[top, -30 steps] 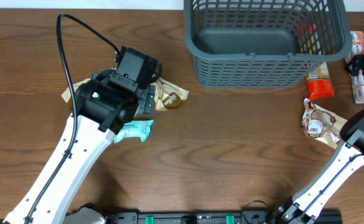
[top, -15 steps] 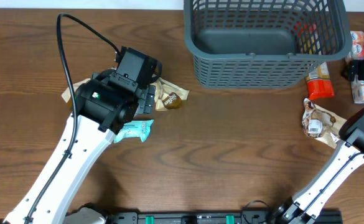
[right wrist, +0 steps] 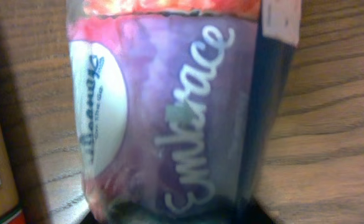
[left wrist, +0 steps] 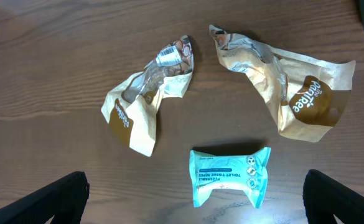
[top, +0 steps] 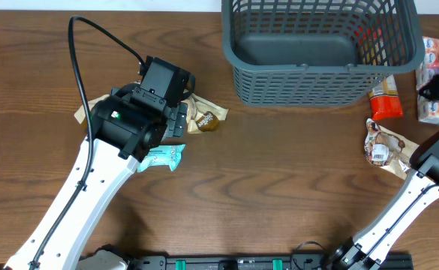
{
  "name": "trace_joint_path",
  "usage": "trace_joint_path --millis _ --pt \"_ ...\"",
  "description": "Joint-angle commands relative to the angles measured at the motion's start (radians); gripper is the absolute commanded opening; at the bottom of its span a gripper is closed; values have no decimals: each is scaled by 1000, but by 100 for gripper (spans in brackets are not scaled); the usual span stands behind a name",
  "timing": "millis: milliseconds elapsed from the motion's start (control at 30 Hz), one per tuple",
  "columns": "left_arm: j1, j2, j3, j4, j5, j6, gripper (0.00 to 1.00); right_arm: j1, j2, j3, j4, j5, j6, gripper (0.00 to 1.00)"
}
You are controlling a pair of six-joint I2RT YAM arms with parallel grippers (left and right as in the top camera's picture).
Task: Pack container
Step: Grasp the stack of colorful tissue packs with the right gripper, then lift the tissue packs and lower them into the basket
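currently the container (top: 309,82) stands at the far edge of the table (top: 279,180), right of centre. the left claw (left wrist: 194,202) hangs spread wide above a teal wipes pack (left wrist: 230,175) and crumpled brown packets (left wrist: 294,93). the right claw (top: 438,86) is down over a purple-pink packet (right wrist: 169,112) near the container's right side; whether it pinches it, i cannot tell.
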Motion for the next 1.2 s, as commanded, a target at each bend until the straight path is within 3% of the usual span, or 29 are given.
trace_joint_path --millis 0,267,700,800,1000,1167 --pt "5 10 -4 -2 -13 5 99 -3 17 -11 -17 -29 61 1" --pt "5 10 -4 -6 -13 5 99 2 8 28 -38 -95 183 2" --pt "5 10 -4 -6 -13 5 99 2 -249 357 -176 -210 234 2" --pt "5 10 -4 -9 -13 5 99 3 -344 363 -185 -315 235 2" --pt "5 10 -4 -13 -13 5 99 45 -500 363 -188 -703 267 2" --pt "5 10 -4 -13 -13 5 99 166 -549 363 -193 -745 268 1"
